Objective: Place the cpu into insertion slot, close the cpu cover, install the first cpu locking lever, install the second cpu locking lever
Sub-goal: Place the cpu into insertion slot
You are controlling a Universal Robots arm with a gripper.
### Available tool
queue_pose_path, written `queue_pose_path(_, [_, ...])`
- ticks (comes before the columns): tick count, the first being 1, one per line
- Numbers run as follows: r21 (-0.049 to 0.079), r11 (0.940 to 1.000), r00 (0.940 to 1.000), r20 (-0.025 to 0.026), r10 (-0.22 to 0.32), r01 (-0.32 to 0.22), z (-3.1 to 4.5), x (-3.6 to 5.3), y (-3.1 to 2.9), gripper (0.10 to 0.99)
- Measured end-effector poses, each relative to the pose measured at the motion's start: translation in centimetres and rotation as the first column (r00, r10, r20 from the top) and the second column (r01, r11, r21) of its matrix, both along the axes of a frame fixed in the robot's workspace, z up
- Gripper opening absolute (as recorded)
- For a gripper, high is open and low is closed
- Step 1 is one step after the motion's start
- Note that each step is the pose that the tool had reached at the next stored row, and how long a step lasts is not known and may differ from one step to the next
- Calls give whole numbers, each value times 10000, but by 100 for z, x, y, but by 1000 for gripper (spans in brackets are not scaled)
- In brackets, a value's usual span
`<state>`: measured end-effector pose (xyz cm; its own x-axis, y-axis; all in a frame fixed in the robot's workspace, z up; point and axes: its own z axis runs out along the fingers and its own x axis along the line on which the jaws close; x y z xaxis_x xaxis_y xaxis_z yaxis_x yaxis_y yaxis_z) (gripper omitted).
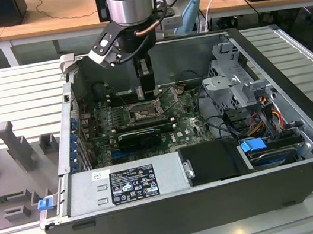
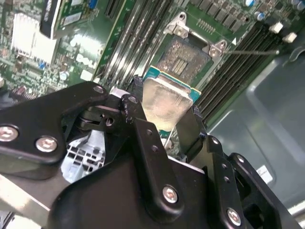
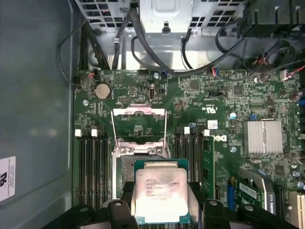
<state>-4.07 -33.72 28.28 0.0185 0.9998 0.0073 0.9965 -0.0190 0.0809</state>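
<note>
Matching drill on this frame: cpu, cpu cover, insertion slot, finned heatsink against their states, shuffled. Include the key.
Things
1. cpu
2. cpu cover
3. insertion slot
4. finned heatsink

States
A. flipped open
B. gripped by its edges in the claw
C. silver, mounted on the board well away from the socket
D. bare, no chip seated

Pairs: 1-B, 2-A, 3-D, 4-C
</note>
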Motion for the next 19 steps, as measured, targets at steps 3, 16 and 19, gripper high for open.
queue_pose_path(3, [0, 10000, 10000, 1, 0, 0, -82, -45, 9, 525])
queue_pose_path(16, [-1, 9999, 9999, 0, 104, -104, -411, -65, 95, 525])
queue_pose_path(19, [-2, 9999, 9999, -1, 105, -105, -487, -83, 143, 525])
